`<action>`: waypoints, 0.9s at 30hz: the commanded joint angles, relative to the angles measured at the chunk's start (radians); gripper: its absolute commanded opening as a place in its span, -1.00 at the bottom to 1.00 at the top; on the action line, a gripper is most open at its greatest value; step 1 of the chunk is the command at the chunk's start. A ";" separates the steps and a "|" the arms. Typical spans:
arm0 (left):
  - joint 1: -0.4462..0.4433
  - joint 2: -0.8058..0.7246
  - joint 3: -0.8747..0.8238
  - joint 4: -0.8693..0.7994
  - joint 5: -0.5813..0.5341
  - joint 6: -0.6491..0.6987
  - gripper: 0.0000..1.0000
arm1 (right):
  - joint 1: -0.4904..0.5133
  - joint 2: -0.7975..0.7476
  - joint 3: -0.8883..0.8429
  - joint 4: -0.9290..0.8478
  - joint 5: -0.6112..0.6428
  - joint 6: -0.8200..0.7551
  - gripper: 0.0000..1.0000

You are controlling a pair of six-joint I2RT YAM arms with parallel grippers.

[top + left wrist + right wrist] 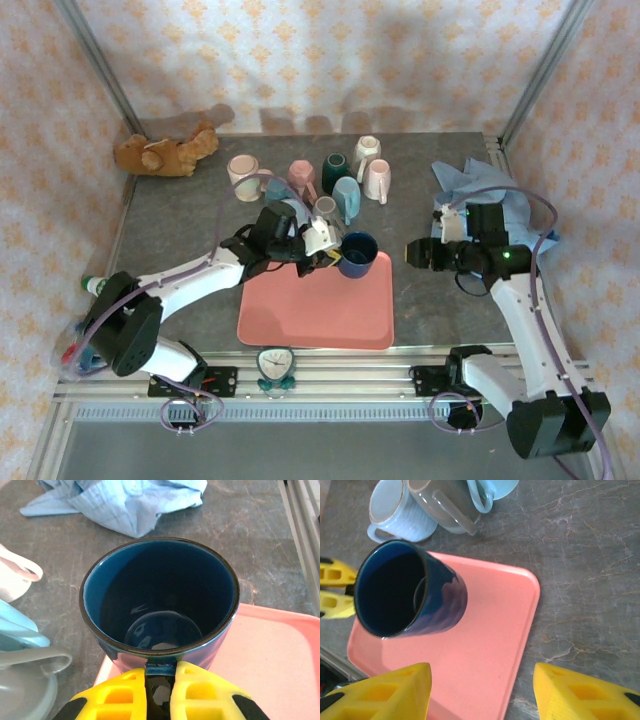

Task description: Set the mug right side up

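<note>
Mouth-up blue mug (357, 255) over pink tray (315, 315) far-right corner, left hand (328, 256) gripping it.

Both my arms are white shells over black joints, the left arm (190, 275) and the right arm (530, 330), each on a black base. Lilac cables (549, 212) loop along them. A green light (507, 256) glows at the right wrist. My jaws carry yellow hollow-celled pads (120, 700).

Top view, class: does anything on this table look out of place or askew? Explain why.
A toy bear lies toppled in the far left corner, odd beside mugs; a blue cloth sits crumpled at far right.
</note>
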 commanded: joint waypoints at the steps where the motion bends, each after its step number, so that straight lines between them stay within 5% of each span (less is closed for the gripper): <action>1: -0.019 0.023 0.053 0.135 -0.009 0.026 -1.00 | -0.006 -0.075 -0.067 0.103 0.093 -0.117 0.14; 27: -0.063 0.238 0.095 0.293 -0.024 -0.038 -1.00 | -0.006 -0.120 -0.156 0.181 0.178 -0.100 0.13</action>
